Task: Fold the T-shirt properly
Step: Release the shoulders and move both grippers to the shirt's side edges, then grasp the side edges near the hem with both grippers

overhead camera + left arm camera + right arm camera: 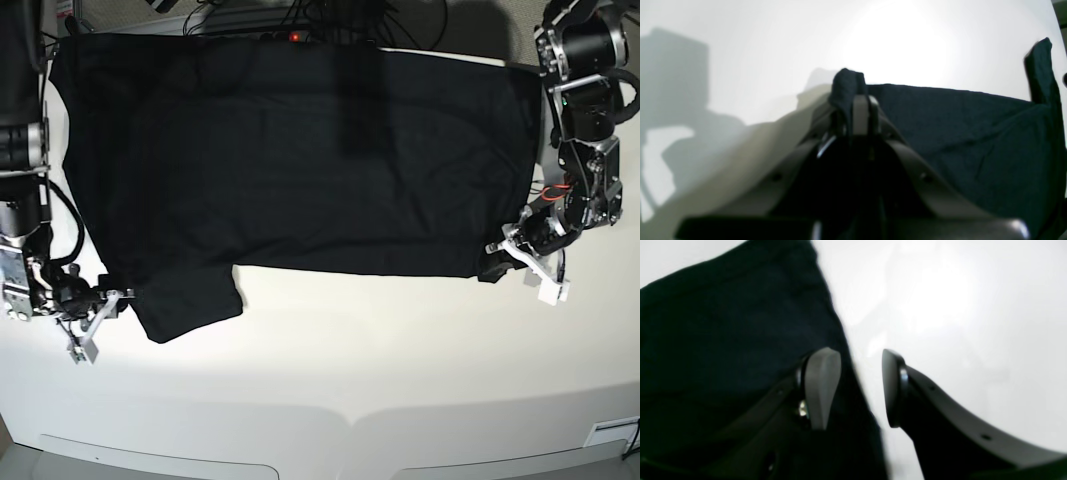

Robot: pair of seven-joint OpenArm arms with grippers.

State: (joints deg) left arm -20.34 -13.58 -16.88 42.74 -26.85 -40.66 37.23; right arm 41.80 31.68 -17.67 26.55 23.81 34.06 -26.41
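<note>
T-shirt [300, 150]: black, matte knit, plain side up, spread flat across the far half of the white worktop [330, 370]. Broad rectangular body with soft shallow creases. One short sleeve hangs down as a rounded flap at the near edge of the shirt, toward the base view's left. The far edge of the shirt reaches the worktop's back rim, by a tangle of cables [300, 20].

Left end effector [857, 100]: at the shirt's near corner on the base view's right [530, 262]. Fingers together, clamped on a small pinch of the black fabric; in the left wrist view a rounded nub of cloth pokes up above the pale, flat-faced pads. From that pinch the shirt drapes away as a smooth dark sheet with faint slanting folds.

Right end effector [862, 386]: beside the sleeve on the base view's left [88, 318]. Fingers apart, nothing between them. One pale wedge-shaped pad [821, 390] sits over the shirt's edge, the other dark curved finger over bare worktop; contact with the cloth cannot be told.

Worktop surface: smooth, glossy white, with glare patches.
</note>
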